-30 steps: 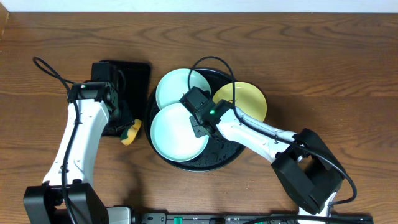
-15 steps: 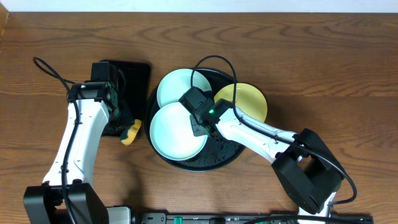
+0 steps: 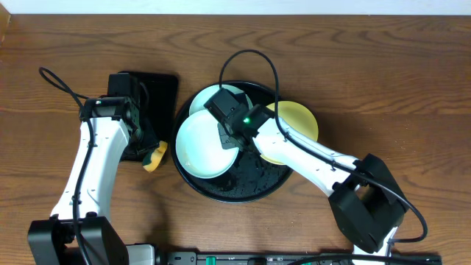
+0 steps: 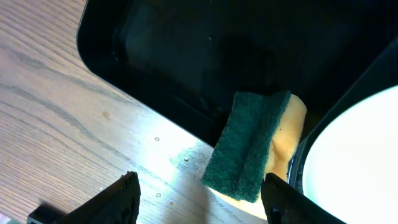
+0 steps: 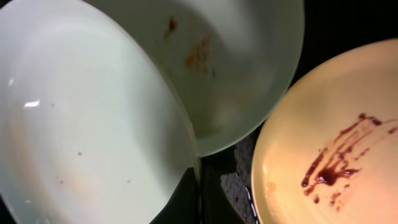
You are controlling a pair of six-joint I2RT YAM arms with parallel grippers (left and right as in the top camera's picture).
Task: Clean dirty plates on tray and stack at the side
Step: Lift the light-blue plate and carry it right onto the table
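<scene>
The round black tray (image 3: 254, 185) holds three plates. My right gripper (image 3: 229, 138) is shut on the rim of a mint-green plate (image 3: 200, 143) and holds it tilted over the tray's left side (image 5: 81, 124). A second mint plate (image 3: 200, 101) with brown smears (image 5: 236, 68) lies behind it. The yellow plate (image 3: 298, 121) with a dark red smear (image 5: 329, 130) sits at the tray's right. My left gripper (image 4: 199, 199) is open above the table, just left of a yellow sponge with a green pad (image 4: 252, 149).
A small rectangular black tray (image 3: 158, 85) lies left of the round tray (image 4: 174, 56). The sponge (image 3: 154, 157) sits between the two trays. The right arm's cable arcs over the round tray's back.
My right gripper has lifted the near mint plate and carried it up and left, over the other mint plate. The left arm has not moved.
</scene>
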